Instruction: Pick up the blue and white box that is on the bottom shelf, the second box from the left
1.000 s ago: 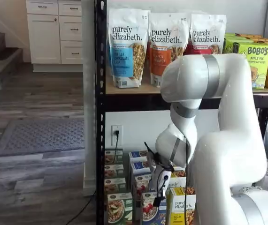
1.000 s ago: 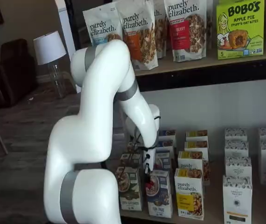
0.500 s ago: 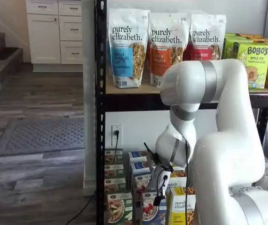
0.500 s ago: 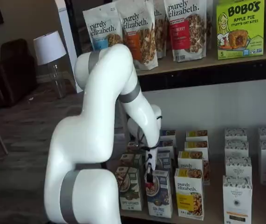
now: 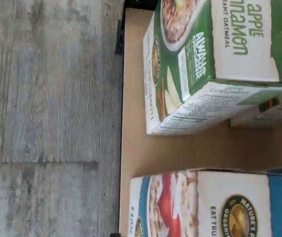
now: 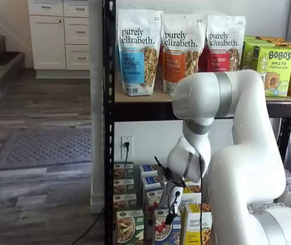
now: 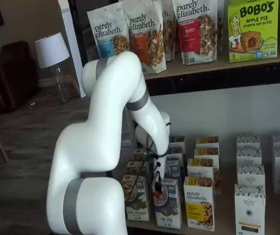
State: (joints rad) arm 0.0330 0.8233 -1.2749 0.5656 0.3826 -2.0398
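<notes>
Blue-banded cardboard is filling one edge of the wrist view: the blue and white box (image 5: 215,205), printed with a berry-topped cereal bowl, is sitting at the front lip of the bottom shelf (image 5: 180,150), with one green apple cinnamon box (image 5: 205,64) just beside it across a strip of bare tan board. No fingers are showing here.

In a shelf view, the gripper (image 6: 170,217) is hanging directly over the blue and white box (image 6: 164,230), which is standing in the front row between one green-banded box (image 6: 129,227) on its left and one yellow-banded box (image 6: 196,227) on its right. In the other shelf view the gripper (image 7: 157,186) is hovering at the box's top (image 7: 168,209). The fingers are appearing side-on, so their gap is not visible; judging by everything available they are spread wide and holding nothing.

To grasp well, the arm is probably needing to descend straight, keeping the fingers clear of both neighbours.
</notes>
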